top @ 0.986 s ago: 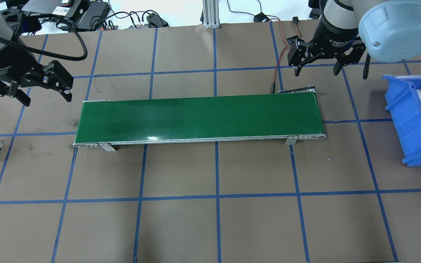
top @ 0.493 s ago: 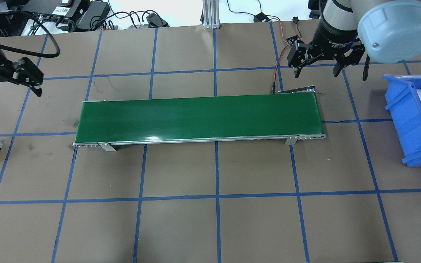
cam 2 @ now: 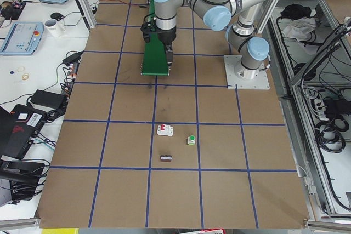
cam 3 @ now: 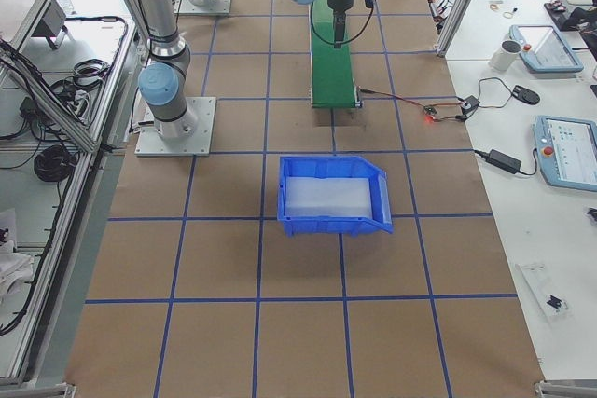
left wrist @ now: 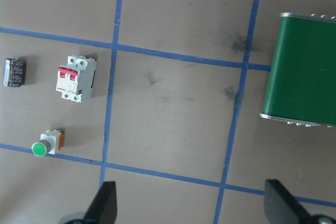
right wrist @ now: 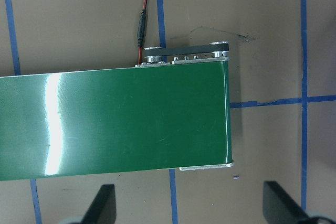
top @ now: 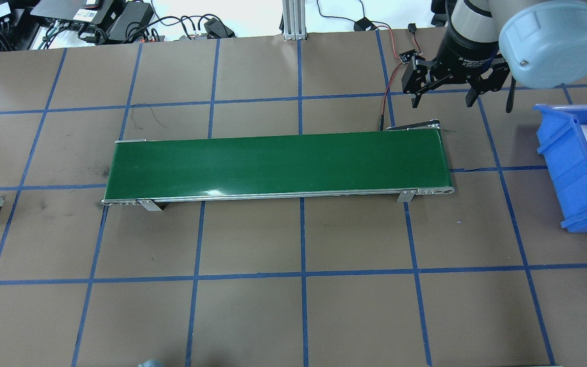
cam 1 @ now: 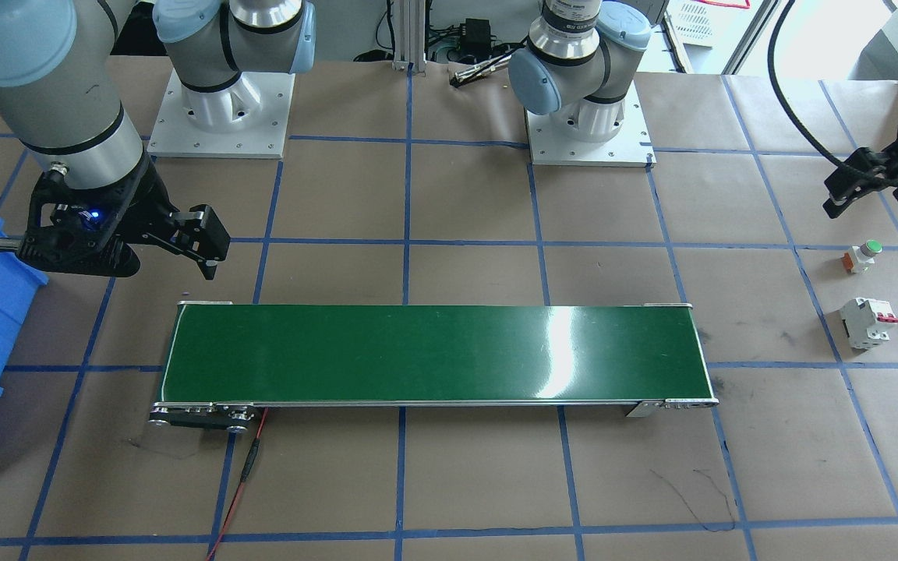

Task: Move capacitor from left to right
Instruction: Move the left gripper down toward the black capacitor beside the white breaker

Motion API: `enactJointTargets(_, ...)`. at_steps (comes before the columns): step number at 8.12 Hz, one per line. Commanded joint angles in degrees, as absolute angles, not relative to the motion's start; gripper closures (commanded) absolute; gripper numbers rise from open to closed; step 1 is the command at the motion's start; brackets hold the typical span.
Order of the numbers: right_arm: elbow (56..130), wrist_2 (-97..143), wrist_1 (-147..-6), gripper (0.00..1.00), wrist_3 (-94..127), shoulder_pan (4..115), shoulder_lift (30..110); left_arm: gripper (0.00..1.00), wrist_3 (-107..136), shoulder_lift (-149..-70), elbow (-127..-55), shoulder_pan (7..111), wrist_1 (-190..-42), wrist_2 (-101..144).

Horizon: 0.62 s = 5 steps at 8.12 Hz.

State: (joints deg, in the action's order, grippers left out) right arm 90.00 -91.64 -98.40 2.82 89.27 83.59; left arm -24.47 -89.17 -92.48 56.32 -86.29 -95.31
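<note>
Since the capacitor lies just beside the breaker, the left hand, spread wide apart, could clamp the wrong part.

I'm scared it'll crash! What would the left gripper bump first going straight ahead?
Probably just the paper-covered table, near a blue tape line; the capacitor lies off to the side.

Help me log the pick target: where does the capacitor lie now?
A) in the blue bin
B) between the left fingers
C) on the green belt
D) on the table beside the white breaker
D: the capacitor lies on the table, beside the white breaker and apart from it.
</note>
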Motion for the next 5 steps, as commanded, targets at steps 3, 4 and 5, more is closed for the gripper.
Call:
enactJointTargets(3, 90.0, -92.4, -98.4, 0.00, 3.2, 89.2, 83.6, 0.00, -42.5, -92.4, -92.5, 41.6, -81.6, -93.8)
enactJointTargets(4, 90.0, -92.5, -98.3, 0.00, 3.2, 88.9, 83.5, 0.00, -44.1, -93.9, -92.5, 40.5, -78.4, -94.0)
enactJointTargets(5, 90.0, -92.5, -98.2, 0.00, 3.2, 88.9, 83.4, 0.00, -48.3, -95.5, -92.5, 39.3, -75.4, -94.0)
